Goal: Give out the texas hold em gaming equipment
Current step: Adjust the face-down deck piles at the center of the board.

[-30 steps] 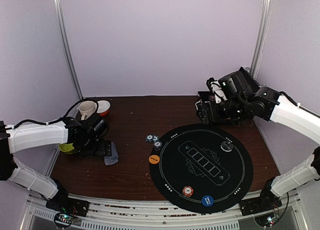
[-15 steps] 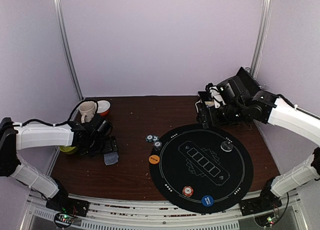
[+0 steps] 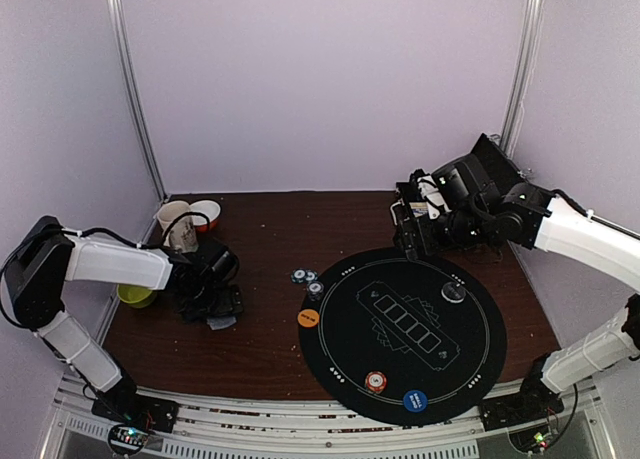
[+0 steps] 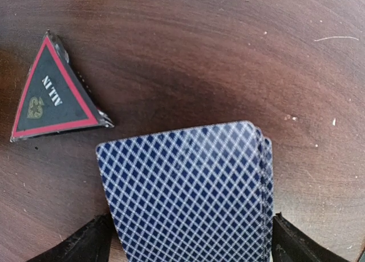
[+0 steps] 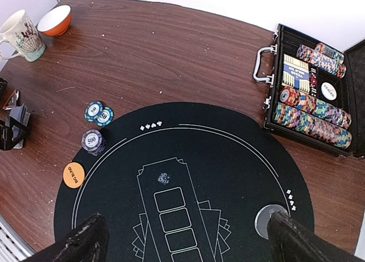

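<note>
pinching the card deck [image 4: 188, 188] by its side edges, your left gripper [image 4: 188, 242] holds it at the brown table [image 4: 199, 56], just beside the triangular all-in marker [image 4: 51, 93]. your right gripper [image 5: 188, 239] hangs wide open, empty, above the black mat [image 5: 228, 176].

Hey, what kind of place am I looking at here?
Probably a robot test booth staged for poker: plain pale walls enclose a wooden table holding a round black poker mat and an open chip case.
</note>
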{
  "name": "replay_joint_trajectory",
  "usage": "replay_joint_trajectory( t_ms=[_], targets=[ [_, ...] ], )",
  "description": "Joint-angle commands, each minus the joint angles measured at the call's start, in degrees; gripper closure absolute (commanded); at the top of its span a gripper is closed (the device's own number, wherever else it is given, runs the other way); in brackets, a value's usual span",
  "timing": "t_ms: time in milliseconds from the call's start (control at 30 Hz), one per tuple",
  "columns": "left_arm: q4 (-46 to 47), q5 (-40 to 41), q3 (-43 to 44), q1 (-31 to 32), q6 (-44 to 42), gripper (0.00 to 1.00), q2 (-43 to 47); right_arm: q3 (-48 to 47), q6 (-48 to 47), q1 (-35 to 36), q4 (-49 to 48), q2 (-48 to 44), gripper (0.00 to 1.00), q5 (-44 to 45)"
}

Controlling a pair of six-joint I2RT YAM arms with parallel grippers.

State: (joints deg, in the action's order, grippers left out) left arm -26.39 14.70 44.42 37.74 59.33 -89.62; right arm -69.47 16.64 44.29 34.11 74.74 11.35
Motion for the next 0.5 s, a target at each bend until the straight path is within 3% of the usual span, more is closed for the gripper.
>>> replay_joint_trajectory(
  t_ms=[0,100,200,467],
  targets=[
    [2.1,-3.2,-2.8,0.1,0.3,0.12,1.1,0.1,-1.0,0.2,-0.3,0.5,0.00,0.7],
    [2.6,-3.6,-3.0,0.1,-1.1,0.26,0.6,0.0,-1.2,0.2,-0.3,0.8,0.00,0.8],
    [2.8,-4.4,-2.9,0.1,-2.2,0.35,-0.8,-0.1,-1.4,0.2,-0.1,0.7,0.00,0.9],
    [0.8,-5.1,-3.3,0.0,-6.6,0.21,-2.8,-0.4,-1.7,0.2,0.4,0.0,0.00,1.8]
  ],
)
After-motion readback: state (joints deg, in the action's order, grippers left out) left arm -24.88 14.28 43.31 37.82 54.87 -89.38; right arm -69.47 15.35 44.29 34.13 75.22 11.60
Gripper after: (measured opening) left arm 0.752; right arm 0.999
